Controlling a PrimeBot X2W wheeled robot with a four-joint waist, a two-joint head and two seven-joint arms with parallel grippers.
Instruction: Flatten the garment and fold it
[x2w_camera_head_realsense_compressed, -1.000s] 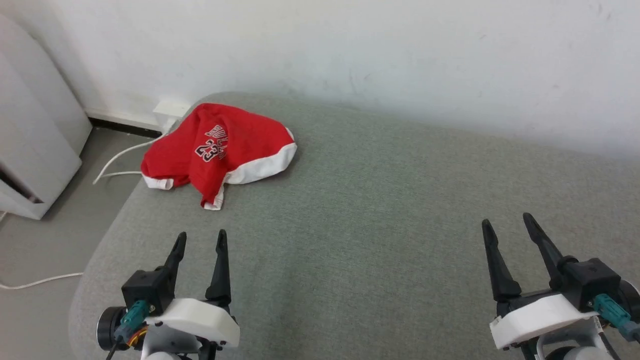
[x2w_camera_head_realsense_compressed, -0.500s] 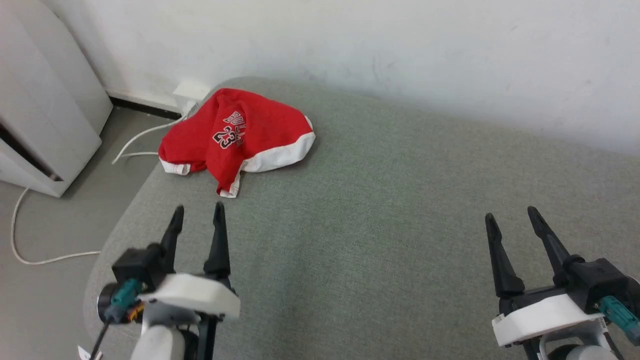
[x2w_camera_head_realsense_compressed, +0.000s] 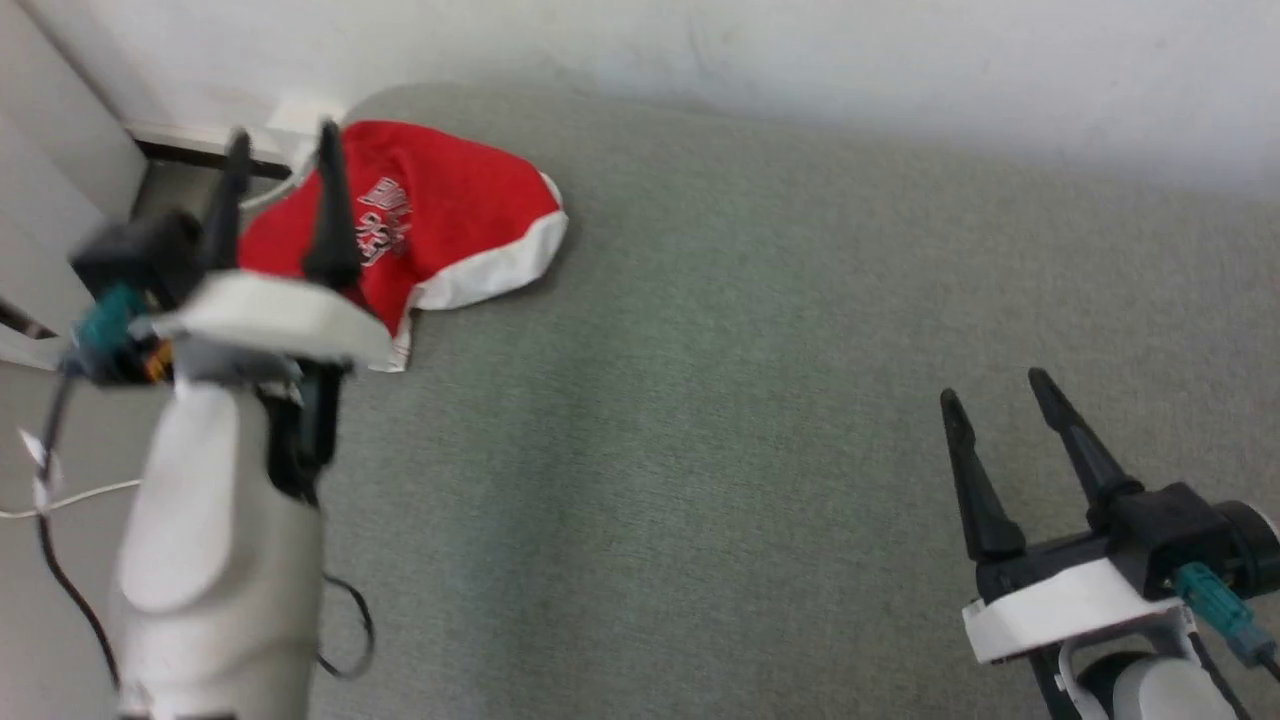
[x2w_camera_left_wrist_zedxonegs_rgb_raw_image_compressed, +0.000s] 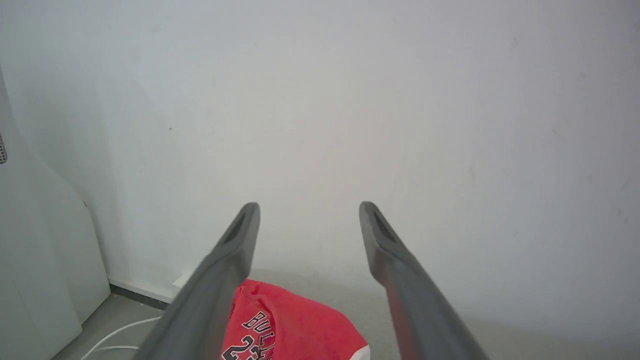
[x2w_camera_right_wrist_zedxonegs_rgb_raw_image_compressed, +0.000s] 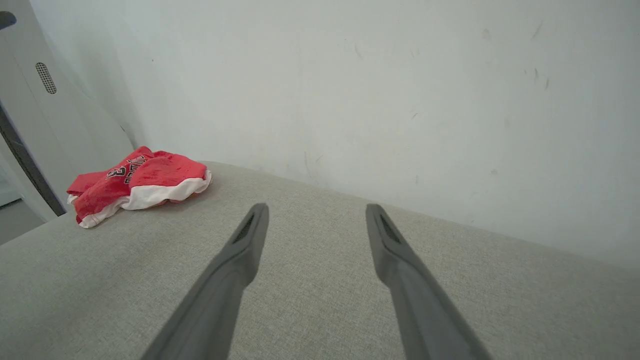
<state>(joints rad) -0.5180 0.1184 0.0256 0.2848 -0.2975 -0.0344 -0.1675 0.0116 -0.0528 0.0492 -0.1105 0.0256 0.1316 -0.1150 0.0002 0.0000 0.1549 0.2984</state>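
The red shorts (x2w_camera_head_realsense_compressed: 450, 215) lie crumpled at the far left corner of the grey cushion (x2w_camera_head_realsense_compressed: 720, 420), white hem band facing right, the "BULLS 23" print partly hidden behind my left fingers. My left gripper (x2w_camera_head_realsense_compressed: 282, 146) is raised high above the cushion's left edge, open and empty, in front of the shorts from the head view. In the left wrist view the shorts (x2w_camera_left_wrist_zedxonegs_rgb_raw_image_compressed: 295, 327) sit low between the open fingers (x2w_camera_left_wrist_zedxonegs_rgb_raw_image_compressed: 235, 250), well below them. My right gripper (x2w_camera_head_realsense_compressed: 988, 385) hovers open and empty over the near right of the cushion; its wrist view shows the shorts (x2w_camera_right_wrist_zedxonegs_rgb_raw_image_compressed: 140, 187) far to the left.
A white wall (x2w_camera_head_realsense_compressed: 800, 50) backs the cushion. A white appliance (x2w_camera_head_realsense_compressed: 50, 180) stands on the floor at left, with white cables (x2w_camera_head_realsense_compressed: 70, 495) trailing over the grey floor beside the cushion's left edge. A black cable (x2w_camera_head_realsense_compressed: 350, 630) hangs from my left forearm.
My left arm has risen and reached forward toward the shorts, its forearm now showing. The head camera has shifted, moving the whole scene. The right gripper has barely moved.
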